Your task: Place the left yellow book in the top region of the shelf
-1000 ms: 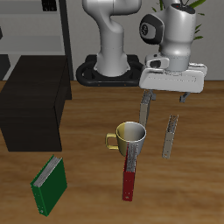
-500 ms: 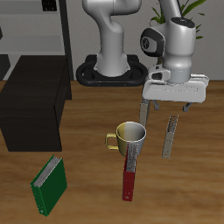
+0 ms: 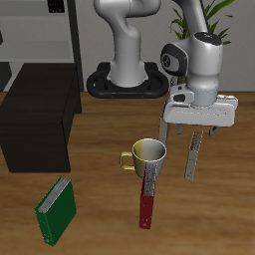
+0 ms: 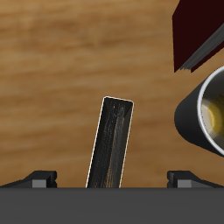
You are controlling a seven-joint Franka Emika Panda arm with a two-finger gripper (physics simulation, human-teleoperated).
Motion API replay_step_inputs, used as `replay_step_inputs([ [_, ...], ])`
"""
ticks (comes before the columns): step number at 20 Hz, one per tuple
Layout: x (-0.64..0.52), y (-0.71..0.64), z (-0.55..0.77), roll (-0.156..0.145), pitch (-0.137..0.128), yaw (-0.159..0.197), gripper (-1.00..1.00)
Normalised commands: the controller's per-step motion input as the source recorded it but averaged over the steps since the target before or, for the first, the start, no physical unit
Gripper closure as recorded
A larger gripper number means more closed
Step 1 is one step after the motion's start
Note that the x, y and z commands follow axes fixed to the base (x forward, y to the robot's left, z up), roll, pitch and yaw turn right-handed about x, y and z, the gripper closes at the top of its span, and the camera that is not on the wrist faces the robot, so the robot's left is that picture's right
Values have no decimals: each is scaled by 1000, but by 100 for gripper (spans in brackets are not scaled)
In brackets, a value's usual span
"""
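Note:
The left yellow book (image 3: 192, 157) stands upright on the wooden table beside the mug, seen edge-on as a thin tan-grey slab. In the wrist view it (image 4: 109, 144) shows as a dark narrow strip between my fingertips. My gripper (image 3: 190, 130) is open and empty, just above the book's upper end, one finger on each side, not touching it. It shows in the wrist view too (image 4: 112, 179). The shelf (image 3: 40, 115), a low black cabinet with a flat top, stands far across the table from the gripper.
A yellow mug (image 3: 149, 154) stands close beside the book; it also shows in the wrist view (image 4: 206, 114). A red book (image 3: 146, 207) lies in front of the mug. A green book (image 3: 57, 209) lies near the front edge. A tall grey rack (image 3: 60, 30) stands behind the shelf.
My gripper has come down toward the left yellow book and shifted slightly sideways over it, staying open. The book, mug and other books have not moved.

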Motion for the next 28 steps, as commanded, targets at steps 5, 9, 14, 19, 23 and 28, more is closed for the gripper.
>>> replay_step_inputs([
  [5,46,68,-254,21,32,1,-100],
  [9,69,8,-293,17,43,-5,-100],
  [14,51,-22,-200,2,18,16,-100],
  [19,97,-93,-246,-1,28,10,-100],
  [23,35,-106,-13,-10,-18,1,100],
  [28,-27,-93,138,25,-34,-3,100],
])
